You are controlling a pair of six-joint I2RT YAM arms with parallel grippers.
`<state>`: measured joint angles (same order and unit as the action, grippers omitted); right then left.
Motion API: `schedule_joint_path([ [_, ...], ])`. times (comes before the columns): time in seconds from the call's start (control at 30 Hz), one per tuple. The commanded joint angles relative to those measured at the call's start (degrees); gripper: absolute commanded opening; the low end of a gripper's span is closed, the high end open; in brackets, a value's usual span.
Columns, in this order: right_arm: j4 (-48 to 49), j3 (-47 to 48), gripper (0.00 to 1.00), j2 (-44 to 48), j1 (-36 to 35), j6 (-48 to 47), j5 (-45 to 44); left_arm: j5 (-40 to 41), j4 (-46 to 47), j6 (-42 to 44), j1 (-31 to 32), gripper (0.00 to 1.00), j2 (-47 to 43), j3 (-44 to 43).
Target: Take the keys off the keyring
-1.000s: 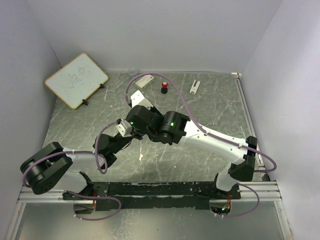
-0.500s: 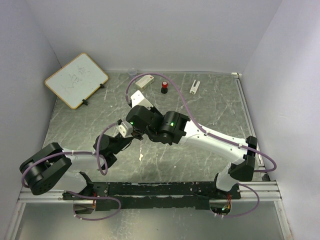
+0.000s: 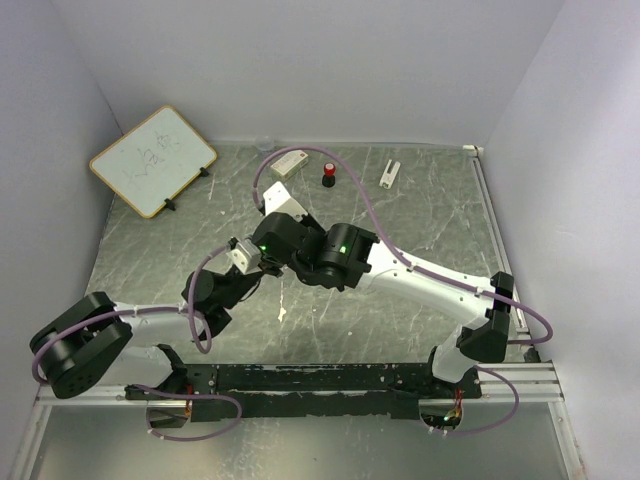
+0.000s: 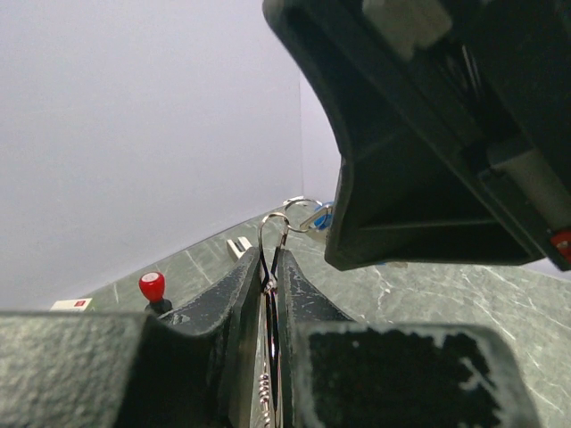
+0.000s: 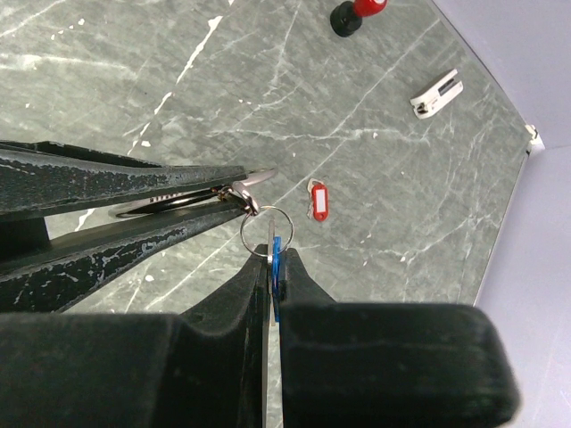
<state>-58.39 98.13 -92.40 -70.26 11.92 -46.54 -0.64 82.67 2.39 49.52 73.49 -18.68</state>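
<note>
From above, the two wrists meet over the middle of the grey marbled table point(image 3: 420, 215) and hide what they hold. The left wrist view shows the left gripper point(image 4: 272, 265) narrowed onto the thin silvery wire keyring point(image 4: 260, 242), held edge-on above the table. The right wrist view adds the right gripper point(image 5: 273, 256) pinched shut on the blue-headed key point(image 5: 277, 250), a small silvery ring point(image 5: 243, 234) joining key to keyring, and a red-headed key point(image 5: 317, 198) lying loose on the table

Table point(image 3: 420, 220): grey-green, white marble veining. Keyring point(image 5: 243, 234): silvery. Blue-headed key point(image 5: 277, 267); red-headed key point(image 5: 318, 200). Small object point(image 5: 355, 12): black, red top. Whiteboard point(image 3: 152, 160): white, wood-framed. Cables point(image 3: 360, 200): purple.
</note>
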Motion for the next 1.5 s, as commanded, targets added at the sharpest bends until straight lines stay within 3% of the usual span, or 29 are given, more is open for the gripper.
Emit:
schedule_joint_path([
  [0.0,0.1,-1.1,0.00,1.6,-0.1,1.2,-1.0,0.9,0.2,0.2,0.3,0.20,-2.0,-0.5],
  [0.3,5.3,-3.7,0.00,3.7,0.6,-1.5,0.4,0.0,2.2,0.2,0.4,0.19,-4.9,0.8],
  [0.77,17.0,-11.9,0.00,9.1,11.6,-6.0,14.2,0.2,3.4,0.2,0.3,0.18,-8.4,2.2],
  [0.97,18.8,-12.3,0.00,9.7,12.5,-7.0,15.3,0.7,1.6,-0.3,0.4,0.20,-7.2,1.8],
  [1.13,17.9,-11.0,0.00,9.4,12.5,-7.2,15.3,2.3,1.0,-1.7,0.3,0.38,-3.6,0.8],
  [1.27,17.1,-10.8,0.00,9.0,12.5,-6.9,15.0,1.9,-0.1,-2.1,0.4,0.46,-1.0,-0.8],
  [1.3,16.9,-10.9,0.00,8.9,12.5,-6.8,14.9,1.8,-0.2,-2.0,0.4,0.57,-0.5,-1.0],
  [1.37,16.8,-11.1,0.00,9.0,12.5,-6.8,14.8,1.9,0.5,-2.1,0.4,0.67,0.6,-0.9],
  [1.47,17.1,-11.4,0.00,9.5,12.5,-6.6,15.1,2.1,1.3,-1.7,0.4,0.69,2.2,-1.4],
])
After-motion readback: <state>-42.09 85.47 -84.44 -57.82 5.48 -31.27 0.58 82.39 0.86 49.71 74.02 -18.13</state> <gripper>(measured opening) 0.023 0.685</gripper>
